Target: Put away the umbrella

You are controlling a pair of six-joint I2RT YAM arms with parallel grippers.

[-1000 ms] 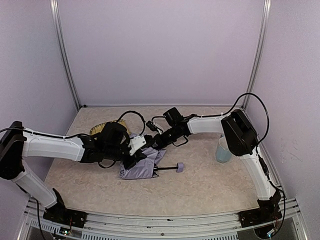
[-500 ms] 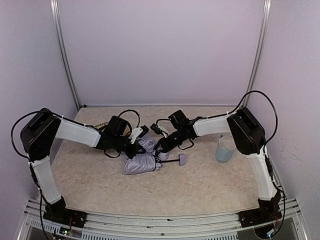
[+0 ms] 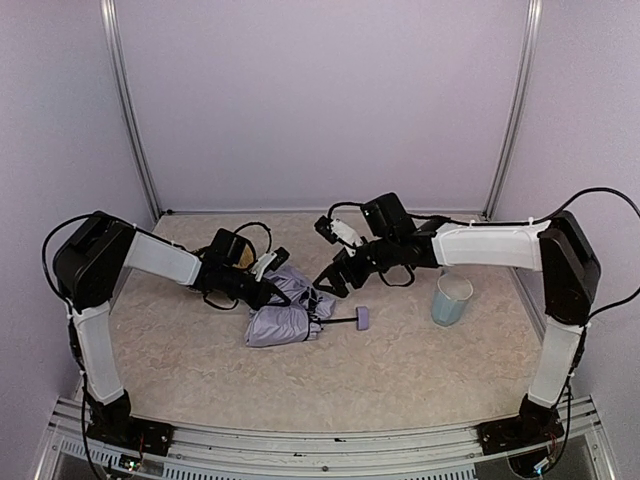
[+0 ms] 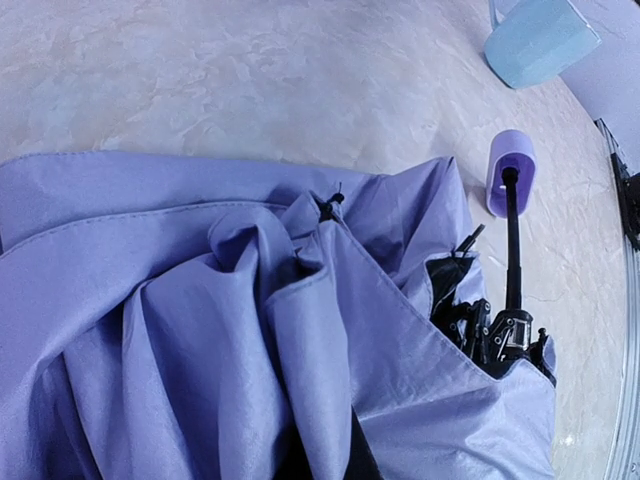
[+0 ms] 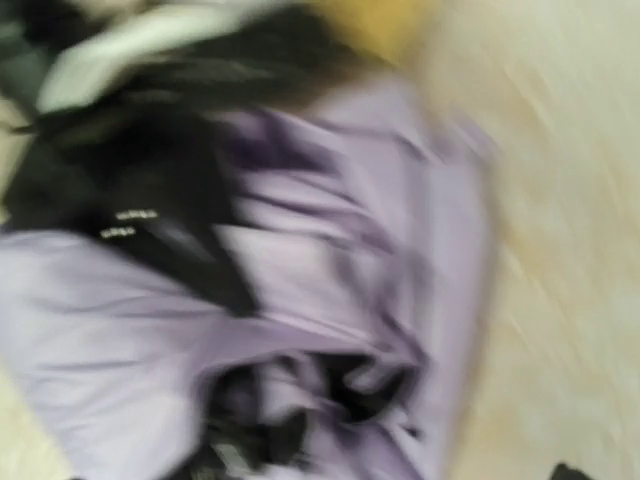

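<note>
- Since half a second ago, top view: the right arm's elbow has swung out to the right wall and its forearm now runs level across the table (image 3: 400,370). The wrist sits higher and farther back than before. The left arm and the umbrella (image 3: 280,322) have hardly shifted.
- Top view: the umbrella lies collapsed near mid-table, its canopy a crumpled lilac heap. The shaft (image 3: 340,321) points right and ends in the small handle (image 3: 363,318).
- Top view: the left gripper (image 3: 272,291) is down on the canopy's far left edge and touches the fabric. It is clenched.
- Top view: the right gripper (image 3: 328,283) hangs just over the canopy's far right edge. Its jaws stand wide open.
- Top view: the light blue cup (image 3: 451,300) stands upright to the right of the handle, well apart from the canopy.
- Left wrist view: lilac fabric fills most of the frame, with one fold bunched at lower centre. The fingers are hidden by cloth. The black ribs (image 4: 490,330) show in the open mouth of the canopy, and the shaft runs up to the handle. The cup is at the top right corner.
- Right wrist view: heavily motion-blurred. Lilac fabric with dark folds sits in the centre and a black mass at the left. The fingers are not discernible.
</note>
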